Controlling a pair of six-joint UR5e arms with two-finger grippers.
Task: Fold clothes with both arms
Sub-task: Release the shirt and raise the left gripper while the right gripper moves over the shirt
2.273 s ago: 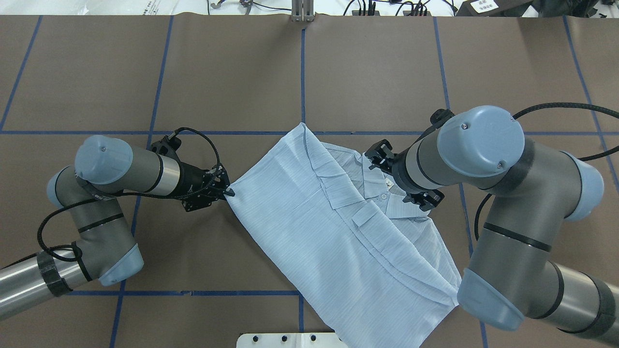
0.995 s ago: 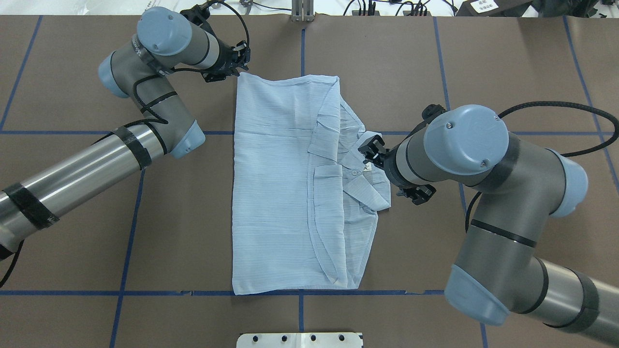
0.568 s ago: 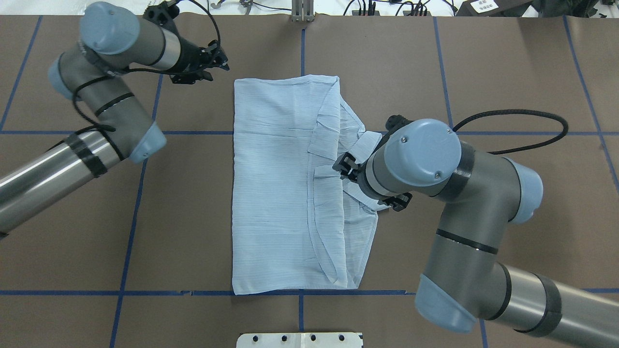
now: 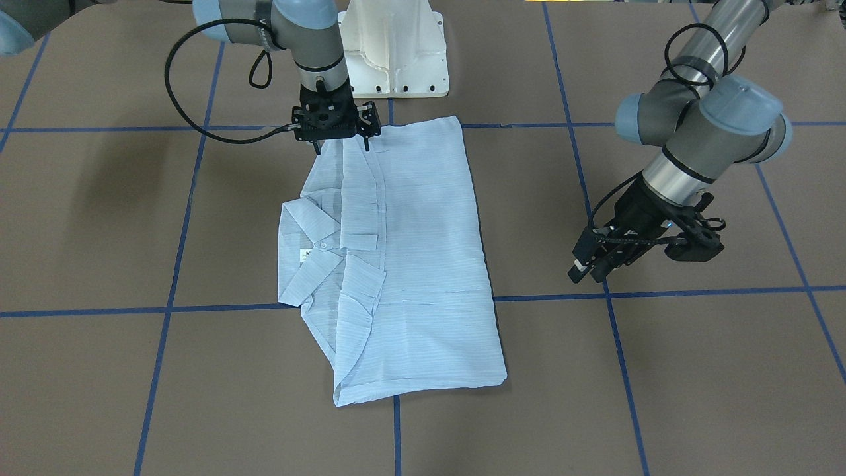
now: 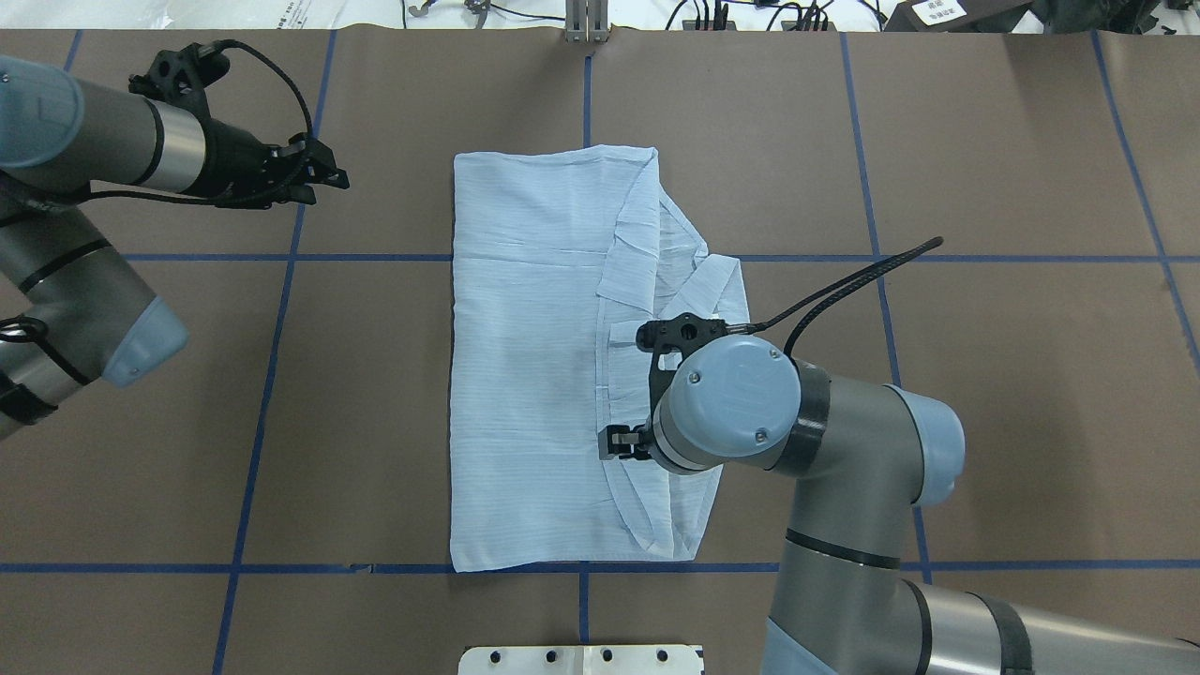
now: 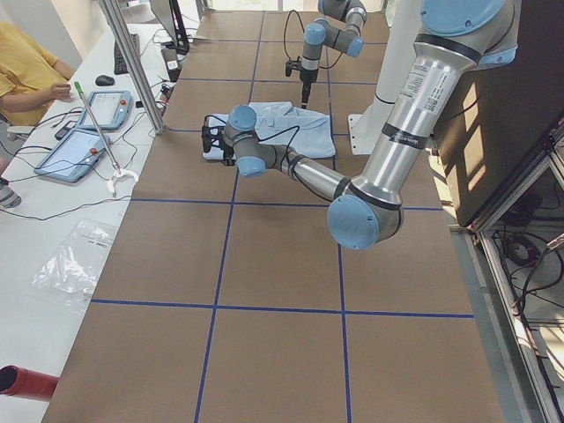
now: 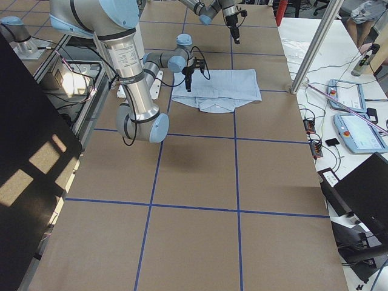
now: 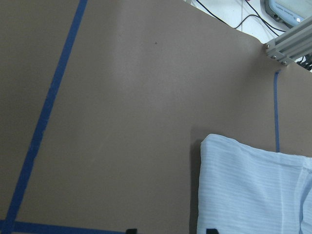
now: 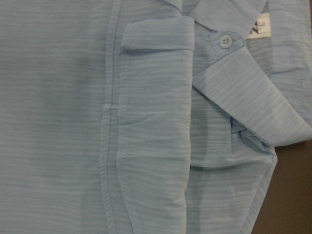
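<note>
Nearest the robot, the edge of the white base plate is seen at the table's near side. The brown table is marked into squares by blue tape lines.

The pale blue shirt is laid flat in the middle of the table and is folded into a tall rectangle. Its near hem is set along the tape line closest to the robot. The sleeves are tucked in, and the button placket is folded over on the robot's right side.

The right gripper is held pointing straight down over that folded right part of the shirt, on the hem side of the collar. Its jaws are spread apart and nothing is gripped between them. The tips do not touch the cloth. In the right wrist view the neck label and a small white button are shown beside the fold.

Farther off, the left gripper is held over bare table on the robot's left, well clear of the shirt. It is aimed towards the shirt's far corner. Its fingertips are parted and nothing is held.

At the far edge of the table an aluminium post is fixed.
</note>
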